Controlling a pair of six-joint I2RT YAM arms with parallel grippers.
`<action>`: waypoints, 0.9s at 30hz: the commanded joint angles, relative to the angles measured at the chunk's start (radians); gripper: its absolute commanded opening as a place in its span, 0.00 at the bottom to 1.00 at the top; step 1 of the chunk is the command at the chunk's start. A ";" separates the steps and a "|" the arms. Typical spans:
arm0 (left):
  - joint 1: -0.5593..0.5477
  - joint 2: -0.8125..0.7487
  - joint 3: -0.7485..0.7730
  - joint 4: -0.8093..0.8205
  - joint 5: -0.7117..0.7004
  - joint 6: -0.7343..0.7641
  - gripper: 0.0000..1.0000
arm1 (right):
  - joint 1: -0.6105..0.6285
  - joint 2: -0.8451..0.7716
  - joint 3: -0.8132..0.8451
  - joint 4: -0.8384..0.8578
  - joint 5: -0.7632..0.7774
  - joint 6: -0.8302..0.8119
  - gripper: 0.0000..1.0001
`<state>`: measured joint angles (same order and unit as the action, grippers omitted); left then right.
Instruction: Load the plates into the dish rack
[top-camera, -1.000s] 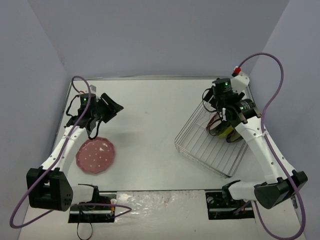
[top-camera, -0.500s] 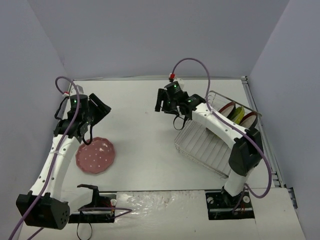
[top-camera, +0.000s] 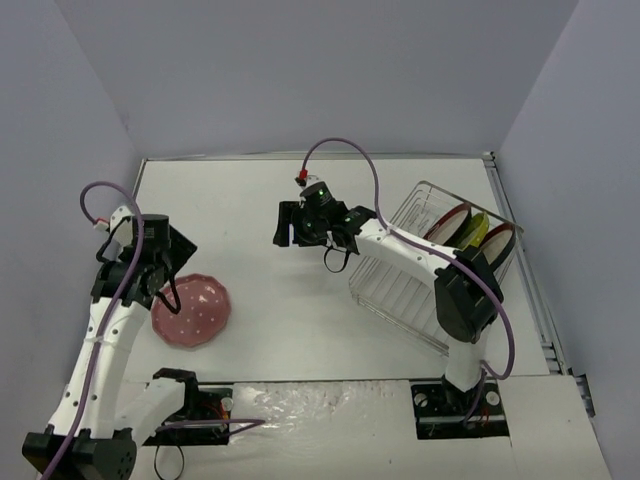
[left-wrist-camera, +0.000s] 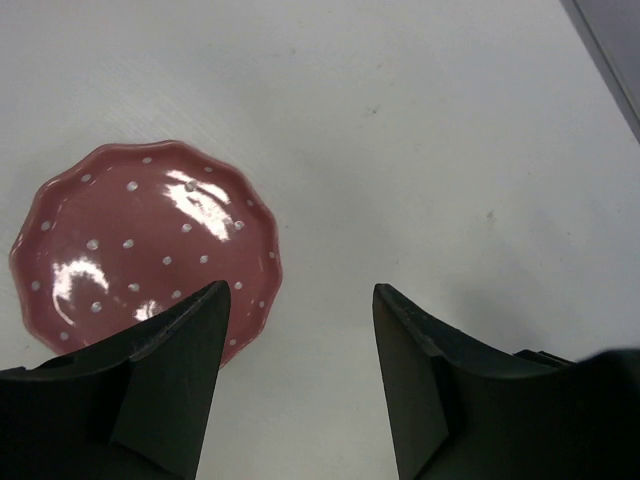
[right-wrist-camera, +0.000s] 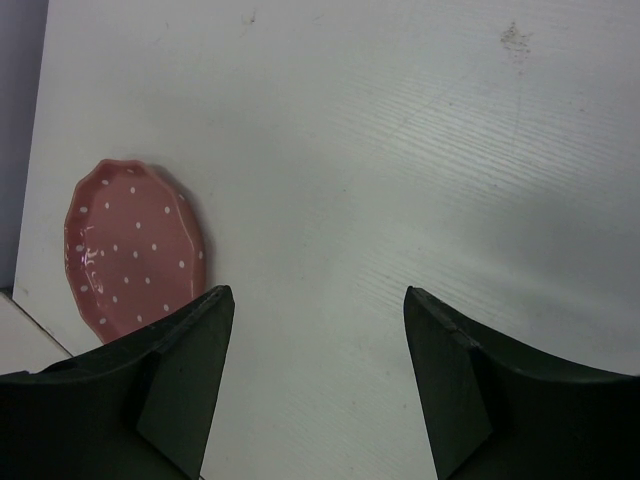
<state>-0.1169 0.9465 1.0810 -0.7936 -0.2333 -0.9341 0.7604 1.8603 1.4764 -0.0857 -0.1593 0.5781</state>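
The pink plate (top-camera: 191, 310) with white dots lies flat on the table at the near left. It also shows in the left wrist view (left-wrist-camera: 140, 240) and the right wrist view (right-wrist-camera: 125, 245). The dish rack (top-camera: 400, 290) stands at the right. Two dark-red-rimmed plates (top-camera: 452, 222) and the yellow-green plate (top-camera: 478, 230) stand upright in its far end. My left gripper (top-camera: 168, 265) hovers just beyond the pink plate's far left rim, open and empty (left-wrist-camera: 300, 300). My right gripper (top-camera: 283, 225) is over the table's middle, left of the rack, open and empty (right-wrist-camera: 318, 300).
Grey walls close the table at the left, back and right. The right arm stretches from its base (top-camera: 460, 395) over the rack's left side. Cables loop above both wrists.
My right arm has swung from the rack leftward to the middle of the table. My left arm has drawn back and to the left, nearer the pink plate. The plate has not moved.
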 joint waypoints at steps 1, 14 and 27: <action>0.005 -0.036 -0.049 -0.097 -0.114 -0.125 0.56 | 0.003 -0.011 -0.035 0.143 -0.079 0.002 0.65; 0.003 -0.077 -0.341 -0.067 -0.007 -0.364 0.56 | 0.002 0.022 -0.077 0.244 -0.178 -0.011 0.65; 0.002 -0.296 -0.585 -0.059 0.072 -0.497 0.56 | -0.001 0.075 -0.073 0.312 -0.257 0.019 0.65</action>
<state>-0.1167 0.6912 0.4867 -0.8449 -0.1714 -1.3875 0.7609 1.9428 1.3983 0.1297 -0.3700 0.5798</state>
